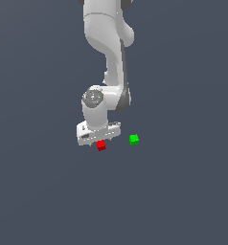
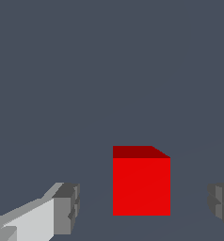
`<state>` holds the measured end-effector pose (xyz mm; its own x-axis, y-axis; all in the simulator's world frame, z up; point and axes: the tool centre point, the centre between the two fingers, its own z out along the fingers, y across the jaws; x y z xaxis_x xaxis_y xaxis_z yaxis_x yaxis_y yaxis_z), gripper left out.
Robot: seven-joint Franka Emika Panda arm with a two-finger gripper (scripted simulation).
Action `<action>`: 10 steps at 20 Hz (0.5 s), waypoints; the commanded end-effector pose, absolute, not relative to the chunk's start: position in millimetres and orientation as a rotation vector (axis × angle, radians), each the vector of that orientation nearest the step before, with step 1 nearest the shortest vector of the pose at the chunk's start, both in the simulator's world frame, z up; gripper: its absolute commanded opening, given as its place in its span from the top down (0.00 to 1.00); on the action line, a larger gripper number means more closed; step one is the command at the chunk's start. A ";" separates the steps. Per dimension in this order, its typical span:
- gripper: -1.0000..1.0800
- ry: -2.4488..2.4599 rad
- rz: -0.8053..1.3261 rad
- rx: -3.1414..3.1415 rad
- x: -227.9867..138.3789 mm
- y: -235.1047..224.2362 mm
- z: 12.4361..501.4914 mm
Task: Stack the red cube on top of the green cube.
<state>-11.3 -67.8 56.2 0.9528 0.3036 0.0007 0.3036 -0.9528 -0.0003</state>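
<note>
Grasp approach. I see the gripper (image 2: 142, 207) with its jaws spread apart, the red cube (image 2: 141, 186) standing between the two grey fingertips (image 2: 67, 209) and touching neither. In the exterior view the red cube (image 1: 101, 145) rests on the grey floor just under the white gripper (image 1: 97, 135); the green cube (image 1: 133, 139) sits near it, at about 3 o'clock, apart from it. To do this step well, I judge I should centre the cube between the pads, since it appears nearer one of them, settle low enough to catch its flat sides, then close squarely. Open floor (image 1: 183, 191) surrounds both cubes; no edge or obstacle shows, so a lift and short carry toward 3 o'clock looks unobstructed.
</note>
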 end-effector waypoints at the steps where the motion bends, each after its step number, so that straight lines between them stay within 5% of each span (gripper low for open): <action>1: 0.04 -0.484 0.001 -3.104 -12.0 -67.9 43.8; 10: 0.04 -0.487 0.000 -3.104 -10.8 -68.2 19.9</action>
<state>-11.6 -68.0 20.9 0.9519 0.3064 -0.0013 0.3064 -0.9519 -0.0007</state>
